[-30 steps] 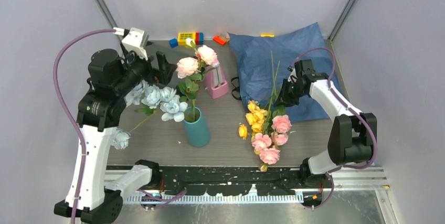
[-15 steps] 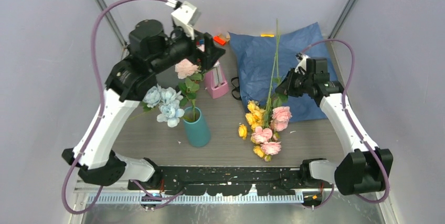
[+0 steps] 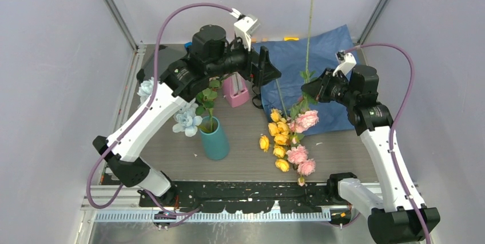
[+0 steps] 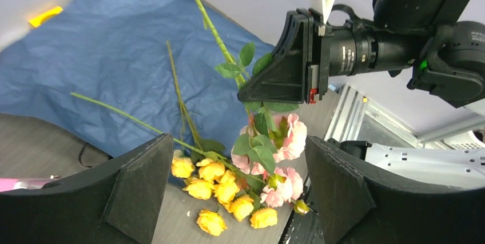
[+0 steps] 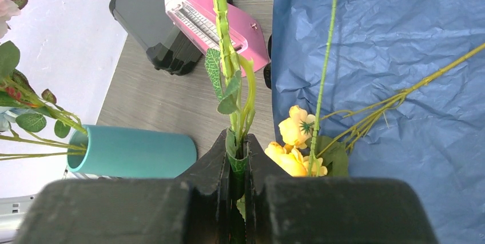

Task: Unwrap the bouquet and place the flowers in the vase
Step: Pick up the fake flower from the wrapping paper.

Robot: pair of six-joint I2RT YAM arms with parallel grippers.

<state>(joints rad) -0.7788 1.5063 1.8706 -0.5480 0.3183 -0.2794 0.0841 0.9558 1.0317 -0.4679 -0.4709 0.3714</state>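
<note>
My right gripper (image 3: 307, 90) (image 5: 237, 148) is shut on the green stem (image 5: 229, 50) of the pink flowers (image 3: 307, 119) and holds it upright above the table, blooms hanging low. Yellow flowers (image 3: 278, 136) (image 4: 223, 190) lie beneath them, beside the opened blue paper wrap (image 3: 297, 55). The teal vase (image 3: 214, 139) (image 5: 134, 151) stands left of centre with a leafy stem in it. My left gripper (image 3: 267, 71) (image 4: 240, 192) hovers open in mid-air just left of the held stem, nothing between its fingers (image 4: 140, 181). Pale blue flowers (image 3: 186, 119) lean left out of the vase.
A pink metronome (image 3: 235, 90) (image 5: 211, 24) stands behind the vase, under my left arm. A black ribbon (image 3: 255, 96) lies at the paper's left edge. Small toy bricks (image 3: 188, 44) sit along the back wall. Grey walls close in on both sides.
My left arm swung from the far left across to the centre, gripper staying open. My right gripper lifted the pink stem to upright, raising its blooms off the table.
</note>
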